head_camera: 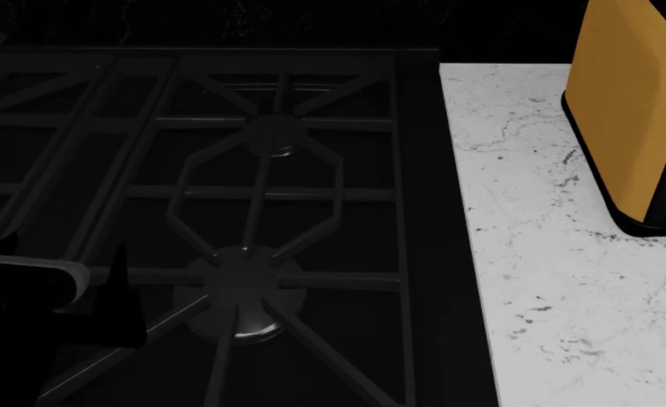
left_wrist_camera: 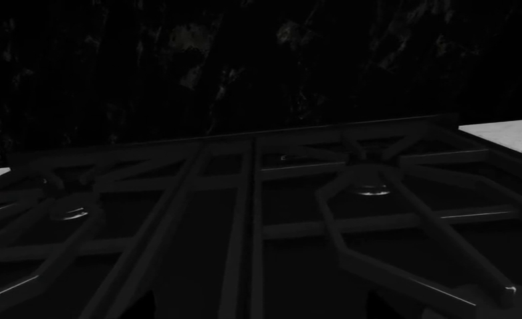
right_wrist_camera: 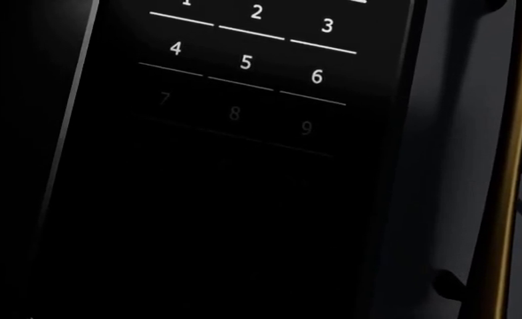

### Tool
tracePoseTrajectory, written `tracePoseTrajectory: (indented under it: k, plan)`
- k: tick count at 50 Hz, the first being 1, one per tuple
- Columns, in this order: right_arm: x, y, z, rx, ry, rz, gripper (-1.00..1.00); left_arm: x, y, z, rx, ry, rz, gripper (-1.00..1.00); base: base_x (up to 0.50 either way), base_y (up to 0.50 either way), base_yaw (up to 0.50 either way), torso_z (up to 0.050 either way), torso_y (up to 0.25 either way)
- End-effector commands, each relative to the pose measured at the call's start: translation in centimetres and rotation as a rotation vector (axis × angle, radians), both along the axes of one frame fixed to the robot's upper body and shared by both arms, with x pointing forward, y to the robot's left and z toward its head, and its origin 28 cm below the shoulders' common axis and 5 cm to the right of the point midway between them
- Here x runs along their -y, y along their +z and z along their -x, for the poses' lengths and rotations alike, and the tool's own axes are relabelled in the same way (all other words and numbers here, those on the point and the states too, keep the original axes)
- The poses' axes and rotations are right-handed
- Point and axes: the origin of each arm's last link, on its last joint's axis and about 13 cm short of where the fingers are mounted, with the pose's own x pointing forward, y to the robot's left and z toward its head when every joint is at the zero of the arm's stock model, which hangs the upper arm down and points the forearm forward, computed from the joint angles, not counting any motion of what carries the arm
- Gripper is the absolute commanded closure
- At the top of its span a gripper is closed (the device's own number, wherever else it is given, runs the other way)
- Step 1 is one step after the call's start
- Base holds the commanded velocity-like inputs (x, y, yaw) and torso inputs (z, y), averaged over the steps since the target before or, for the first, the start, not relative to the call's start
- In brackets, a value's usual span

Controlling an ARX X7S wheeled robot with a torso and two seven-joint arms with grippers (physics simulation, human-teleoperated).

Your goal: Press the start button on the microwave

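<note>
Keypad: since the right wrist view shows only the microwave's number pad, digits one to nine on a black panel, you are very close to it, and you cannot see a start button; the part past the nine is too dark to read.
Start button: not visible in any view, so any press aimed from here would be a guess; I judge the likeliest slip is landing on a digit instead.
Right gripper: out of frame in its own camera, so you cannot tell whether the fingers are apart or together; a spread pair could touch two keys at once.
Panel edge: a gold strip runs beside the panel, and drifting that way would miss the keys altogether.
Left gripper: a dark shape low in the head view, over the stove grates; its jaw state is unreadable.
Surroundings: an orange appliance stands on the marble counter, away from both arms.
</note>
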Motion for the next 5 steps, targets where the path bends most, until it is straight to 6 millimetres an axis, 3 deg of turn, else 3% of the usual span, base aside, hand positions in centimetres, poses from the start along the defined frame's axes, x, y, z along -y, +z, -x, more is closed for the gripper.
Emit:
tracePoseTrajectory:
  k: [1, 5]
  plan:
    - [-0.82, -1.73, -3.05, -0.013, -0.008, 0.015, 1.00, -0.05, -0.19, 0.01, -0.001, -0.020, 0.022, -1.00, 0.03, 0.00, 0.02, 0.012, 0.000]
    - [-1.07, -1.92, -3.56, -0.013, 0.019, 0.027, 1.00, -0.14, -0.16, -0.03, -0.001, -0.019, 0.023, -1.00, 0.03, 0.00, 0.02, 0.006, 0.000]
